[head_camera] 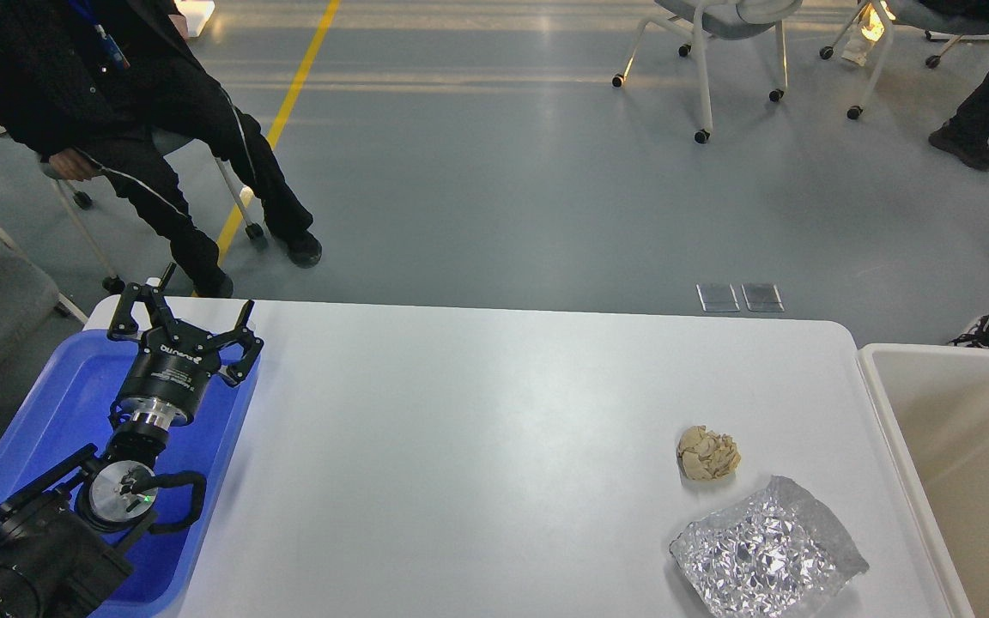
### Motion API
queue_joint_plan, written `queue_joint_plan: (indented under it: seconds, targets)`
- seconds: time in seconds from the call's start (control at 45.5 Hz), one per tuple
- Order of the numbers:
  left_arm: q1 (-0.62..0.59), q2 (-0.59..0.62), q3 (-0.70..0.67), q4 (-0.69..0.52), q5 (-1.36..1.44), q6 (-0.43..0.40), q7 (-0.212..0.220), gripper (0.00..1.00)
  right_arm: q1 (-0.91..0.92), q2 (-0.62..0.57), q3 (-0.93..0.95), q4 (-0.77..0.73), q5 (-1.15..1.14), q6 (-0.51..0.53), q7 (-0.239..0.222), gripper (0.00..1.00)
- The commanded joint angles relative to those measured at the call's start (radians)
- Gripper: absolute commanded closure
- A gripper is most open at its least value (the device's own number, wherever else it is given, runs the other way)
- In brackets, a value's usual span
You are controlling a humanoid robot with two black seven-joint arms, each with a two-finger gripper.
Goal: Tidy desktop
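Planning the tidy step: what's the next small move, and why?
Probably keep the left claw, open and empty over the blue tray, still while the right arm moves. The crumpled paper ball and the foil bag are the only litter on the desktop, both beside the beige bin. No right arm is in view.

White desktop [477,446], blue tray [74,386], silver crinkled foil [765,554], beige paper wad [706,453]

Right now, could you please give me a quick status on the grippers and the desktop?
Left gripper open, empty, above blue tray. Right gripper not in view. Desktop holds crumpled paper ball and foil wrapper, near beige bin. Nothing blocking.
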Motion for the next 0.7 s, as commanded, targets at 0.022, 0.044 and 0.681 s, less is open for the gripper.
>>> queue_joint_plan:
  seconds: [0.022, 0.044, 0.681]
  targets:
    - [0.000, 0.000, 0.000, 0.000, 0.000, 0.000, 0.000, 0.00, -0.080, 0.215, 0.059, -0.289, 0.019, 0.002, -0.007, 1.00]
    - [0.000, 0.000, 0.000, 0.000, 0.000, 0.001, 0.000, 0.00, -0.082, 0.227, 0.062, -0.306, 0.026, 0.002, -0.008, 1.00]
    - [0.002, 0.000, 0.000, 0.000, 0.000, 0.001, 0.000, 0.00, -0.134, 0.307, 0.076, -0.432, 0.105, -0.010, -0.037, 1.00]
